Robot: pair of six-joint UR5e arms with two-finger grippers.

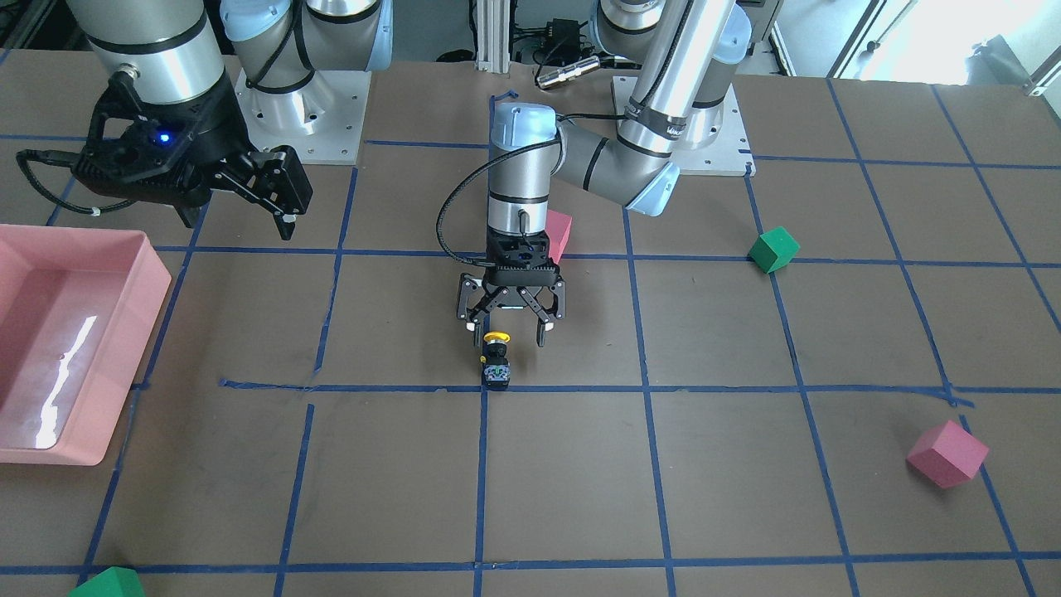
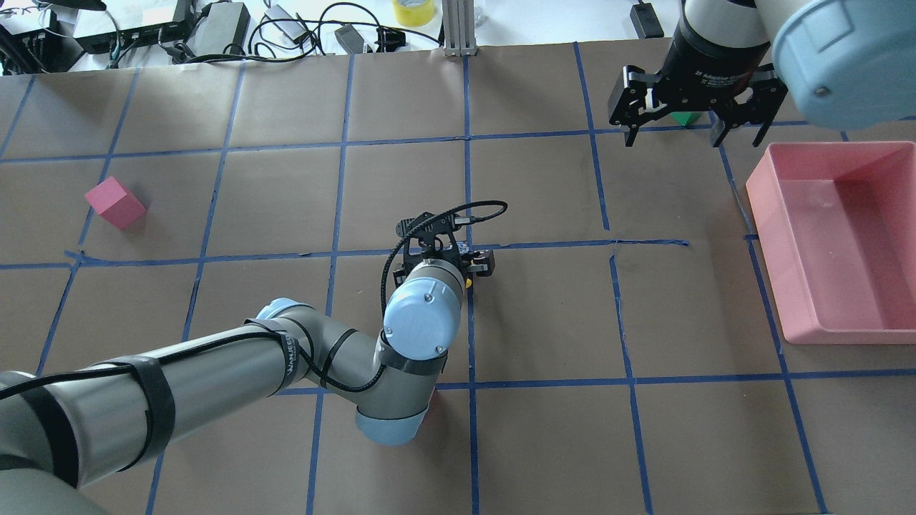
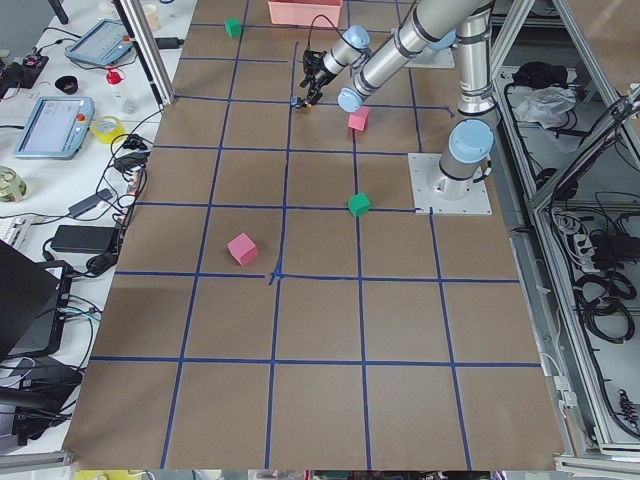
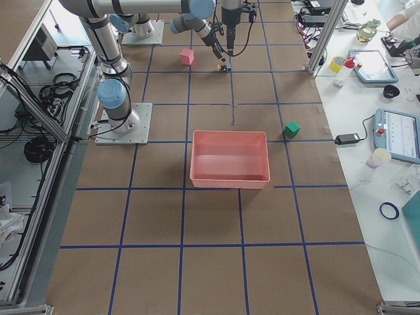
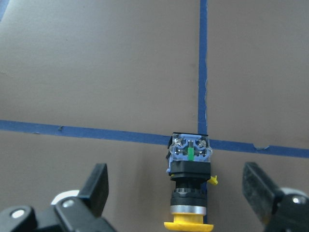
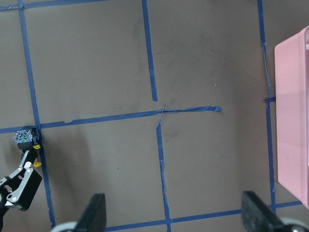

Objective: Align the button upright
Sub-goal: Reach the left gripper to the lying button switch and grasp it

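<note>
The button lies on its side on the brown table, beside a crossing of blue tape lines. Its yellow cap points toward the robot and its black base block points away. My left gripper is open and points down just above the cap end, touching nothing. In the left wrist view the button lies between the open fingers, base away from the camera. My right gripper is open and empty, held high near the pink tray. The right wrist view shows the button at its far left.
A pink tray stands on the table on my right side. One pink cube sits just behind the left wrist and another lies far off on my left. Green cubes lie apart.
</note>
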